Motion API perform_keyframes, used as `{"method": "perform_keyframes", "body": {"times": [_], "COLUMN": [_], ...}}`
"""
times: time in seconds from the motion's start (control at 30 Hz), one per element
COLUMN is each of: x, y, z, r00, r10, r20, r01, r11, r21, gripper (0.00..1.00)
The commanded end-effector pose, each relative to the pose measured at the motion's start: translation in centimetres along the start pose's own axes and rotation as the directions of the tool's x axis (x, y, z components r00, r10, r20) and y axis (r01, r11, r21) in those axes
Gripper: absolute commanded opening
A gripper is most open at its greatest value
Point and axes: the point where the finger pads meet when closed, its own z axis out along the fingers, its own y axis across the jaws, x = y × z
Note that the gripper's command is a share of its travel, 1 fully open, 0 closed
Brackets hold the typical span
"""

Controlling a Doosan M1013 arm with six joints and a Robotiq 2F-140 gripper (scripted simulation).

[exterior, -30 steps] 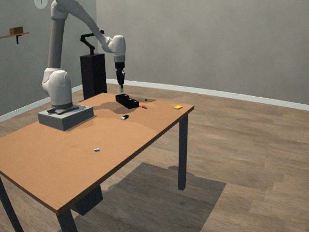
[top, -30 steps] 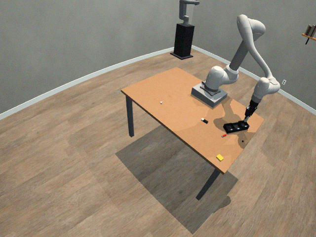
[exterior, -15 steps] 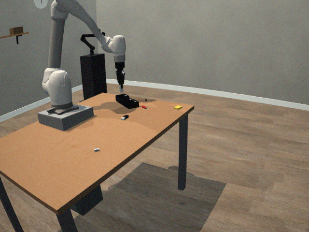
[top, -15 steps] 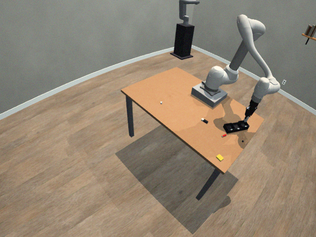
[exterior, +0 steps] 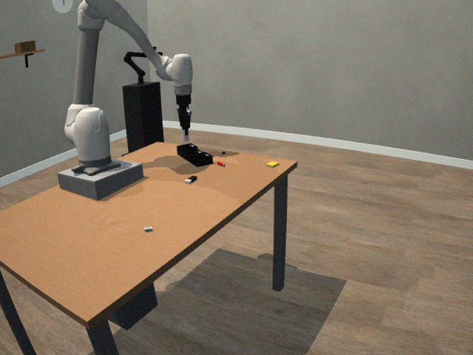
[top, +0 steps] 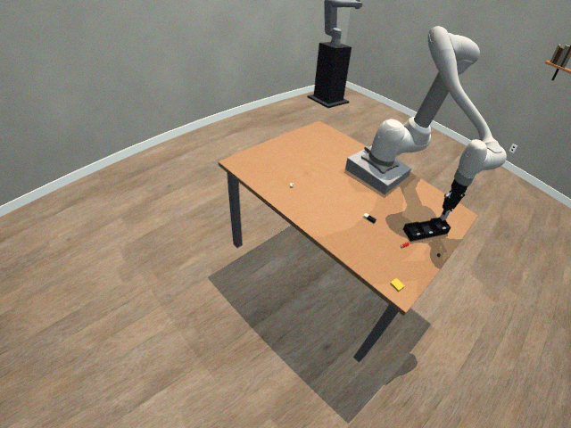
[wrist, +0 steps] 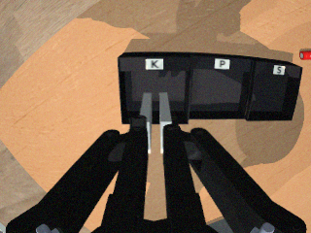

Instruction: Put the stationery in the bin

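Note:
A black row of three bins (top: pixel 426 228) stands near the table's right end, and it also shows in the exterior view (exterior: pixel 194 154). The wrist view shows its labels K (wrist: pixel 154 64), P and S. My gripper (wrist: pixel 155 105) hangs above the K compartment, fingers nearly together, with nothing visible between them. It also shows in the top and exterior views (top: pixel 445 215) (exterior: pixel 185 134). A red item (top: pixel 404 244) lies just in front of the bins. A black-and-white item (top: pixel 368 217), a yellow pad (top: pixel 397 283), a small white item (top: pixel 291 185) and a small black item (top: pixel 437 253) lie on the table.
The arm's grey base block (top: pixel 377 172) sits at the table's back edge. The bins stand close to the table's right edge. A black pedestal (top: pixel 331 73) stands on the floor behind the table.

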Motion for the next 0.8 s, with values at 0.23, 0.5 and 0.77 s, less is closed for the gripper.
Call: {"method": "perform_keyframes", "body": {"times": [0.23, 0.5, 0.77], "x": [0.5, 0.5, 0.2], "y": [-0.1, -0.1, -0.1], "z": [-0.2, -0.2, 1.2], "r00": [1.0, 1.0, 1.0], "r10": [-0.002, -0.002, -0.002], "r20": [-0.003, -0.003, -0.003], "r01": [0.002, 0.002, 0.002], "r11": [1.0, 1.0, 1.0], "r21": [-0.001, -0.001, -0.001], "gripper": [0.15, 0.15, 0.15]}}
